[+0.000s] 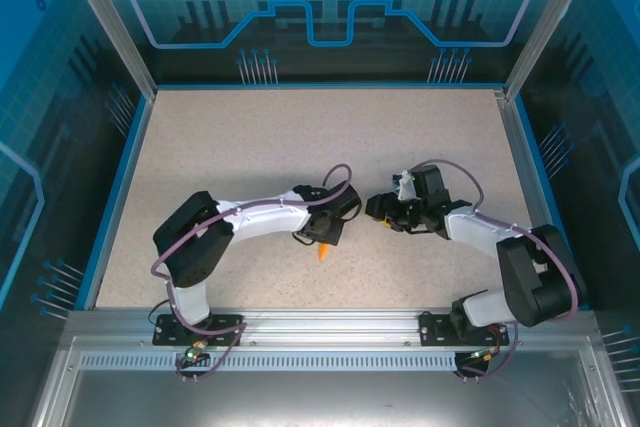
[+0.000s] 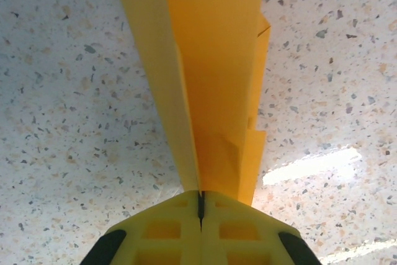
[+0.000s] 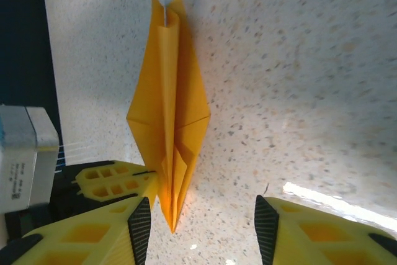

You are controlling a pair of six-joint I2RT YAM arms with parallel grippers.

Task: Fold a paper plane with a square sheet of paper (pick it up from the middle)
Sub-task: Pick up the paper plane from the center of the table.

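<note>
Yellow left gripper [image 2: 200, 206] fingers clamp the narrow folded orange paper plane [image 2: 214, 60], which juts ahead of them. Right gripper [image 3: 203, 218] fingers stand apart, with nothing between them; closing crooked might crush the wings.

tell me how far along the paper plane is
Done: the orange sheet is already creased into a narrow pointed paper plane. In hand: left jaws shut on its centre fold, right jaws open near its tip, gripping nothing. Left: probably just opening the wings and releasing.

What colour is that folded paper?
The paper is plain orange-yellow, clearest in the right wrist view.
</note>
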